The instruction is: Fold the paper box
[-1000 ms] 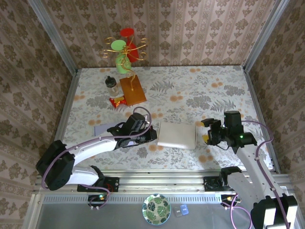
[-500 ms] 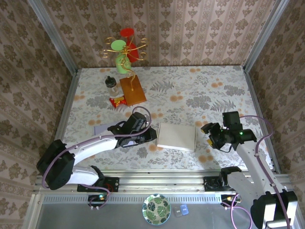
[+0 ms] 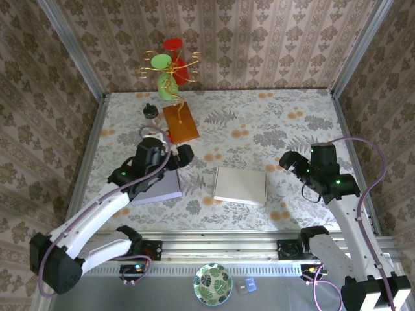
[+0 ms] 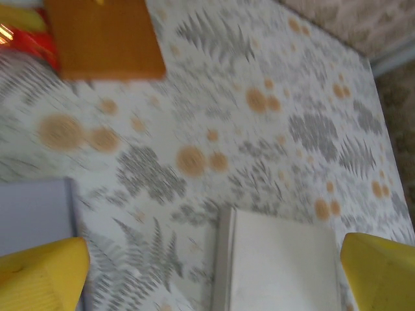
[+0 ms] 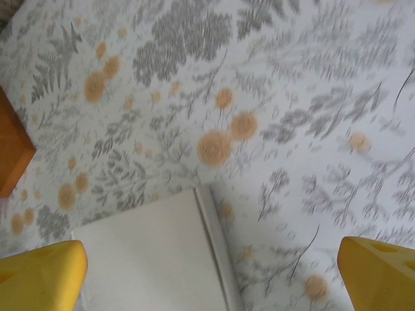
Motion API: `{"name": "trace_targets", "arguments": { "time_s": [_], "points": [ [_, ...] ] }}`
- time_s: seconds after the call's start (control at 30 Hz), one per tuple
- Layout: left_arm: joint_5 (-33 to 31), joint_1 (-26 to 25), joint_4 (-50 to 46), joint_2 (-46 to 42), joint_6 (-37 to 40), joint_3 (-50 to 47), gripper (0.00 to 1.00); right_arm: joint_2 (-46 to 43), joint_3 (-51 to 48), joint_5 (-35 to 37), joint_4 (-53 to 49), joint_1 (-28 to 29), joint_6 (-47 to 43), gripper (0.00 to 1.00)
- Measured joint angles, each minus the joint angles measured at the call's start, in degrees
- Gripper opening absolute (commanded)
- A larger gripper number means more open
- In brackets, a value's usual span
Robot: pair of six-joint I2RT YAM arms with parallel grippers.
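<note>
Now paper box [image 3: 240,185] lies flat, low middle of top view, maybe already folded, hard to tell. Left gripper [image 3: 181,157] wide open, empty, left of box. Right gripper [image 3: 292,163] wide open, empty, right of box. Next touch: come in slow, pinch one edge, no squashing.

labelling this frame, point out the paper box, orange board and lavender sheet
paper box [image 3: 240,185], top view, middle of its flat top
orange board [image 3: 180,123], top view, centre of its face
lavender sheet [image 3: 165,189], top view, its bare right part
</note>
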Motion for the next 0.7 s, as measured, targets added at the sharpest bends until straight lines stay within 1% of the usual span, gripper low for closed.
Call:
{"name": "trace_targets", "arguments": {
  "time_s": [0.1,0.13,0.23,0.33,0.4,0.47,0.57,0.67,0.7],
  "points": [
    [-2.54,4.72,-1.55,-3.93,1.75,-1.31,1.00,1.46,-0.31,5.97,3.08,0.00,-1.97,1.00],
    [-4.37,6.19,-2.58,-5.18,2.25,-1.86,1.00,2.25,-0.90,7.85,5.03,0.00,-2.91,1.00],
    [-11.63,8.92,-6.45,-7.32,3.30,-2.82,1.00,4.22,-5.68,11.41,14.60,0.00,-6.23,1.00],
    [-21.68,10.38,-10.23,-7.98,4.46,-3.39,1.00,6.08,-13.68,13.73,27.54,0.00,-10.62,1.00],
    [-26.97,11.63,-11.15,-8.39,6.32,-4.50,1.00,8.59,-17.97,14.43,35.34,0.00,-14.03,1.00],
    [-30.77,13.92,-10.67,-9.57,9.73,-6.84,1.00,13.07,-19.15,14.49,40.24,-0.02,-17.66,1.00],
    [-34.45,17.22,-8.70,-11.54,14.99,-10.93,1.00,19.82,-18.05,13.33,47.93,0.02,-22.45,1.00],
    [-35.93,20.41,-5.09,-12.02,20.39,-14.34,1.00,24.39,-17.84,12.11,56.30,0.15,-25.79,1.00],
    [-35.89,21.51,-3.28,-11.98,22.29,-15.50,1.00,25.73,-17.44,11.80,57.70,0.15,-26.80,1.00]
  ]
}}
